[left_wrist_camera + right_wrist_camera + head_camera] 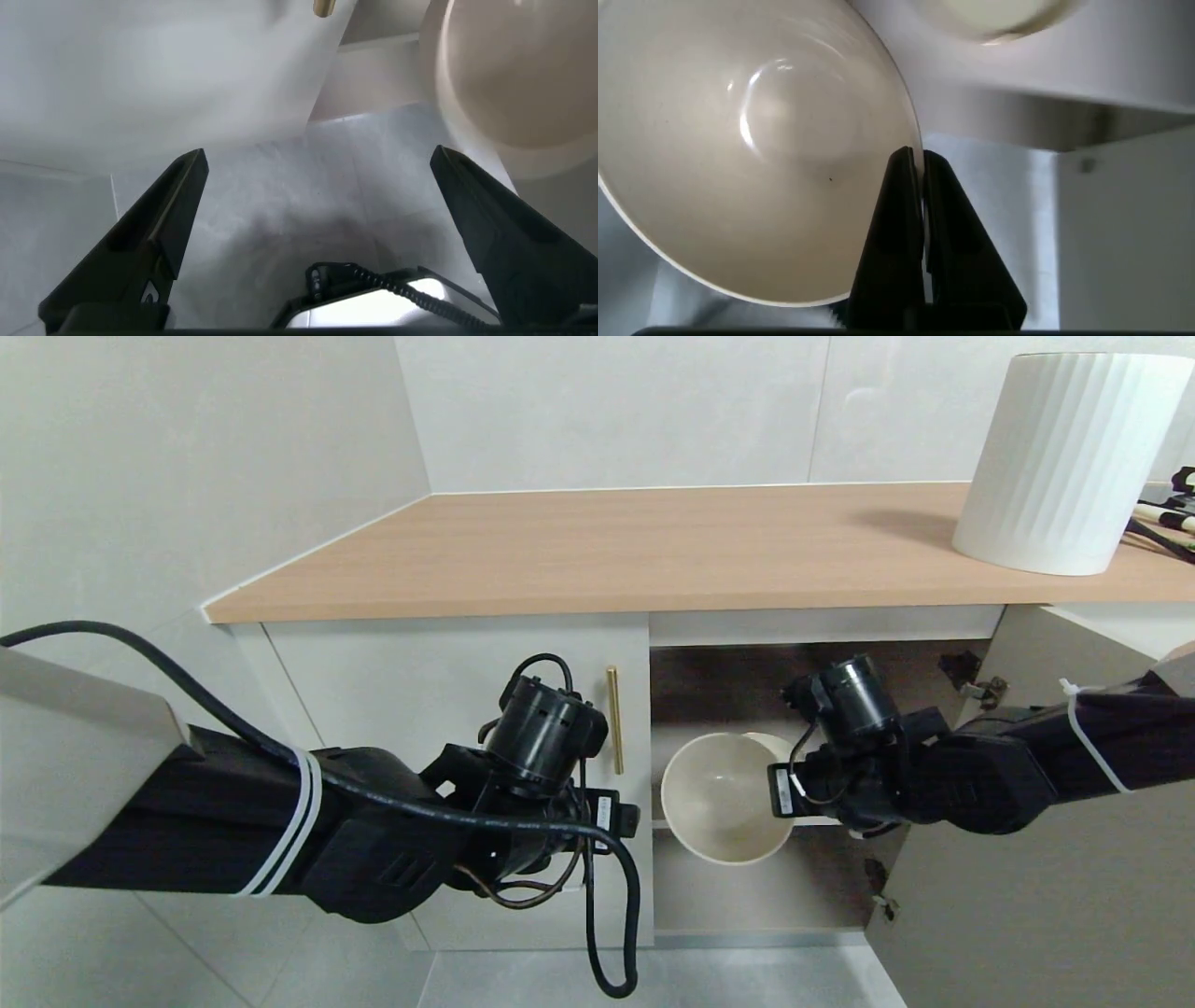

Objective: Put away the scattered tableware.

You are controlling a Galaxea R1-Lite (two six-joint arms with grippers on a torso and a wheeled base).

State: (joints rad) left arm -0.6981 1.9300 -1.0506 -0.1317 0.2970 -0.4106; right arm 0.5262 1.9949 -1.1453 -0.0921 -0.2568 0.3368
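While my right gripper (pixel 782 791) pinches the bowl (pixel 724 793) by its rim at the open cabinet (pixel 747 896), unshelved, my left gripper (pixel 318 159) hangs wide open, empty. One dish (pixel 990 14) sits on the shelf (pixel 1018 75).

Nothing written can be read anywhere. A white sticker (pixel 604 814) on the left hand (pixel 318 159) and a second sticker (pixel 780 791) on the right hand (pixel 922 163) carry print too small to read.

Bowl (pixel 724 798) hangs in right claw (pixel 780 791) before the cupboard (pixel 728 686).
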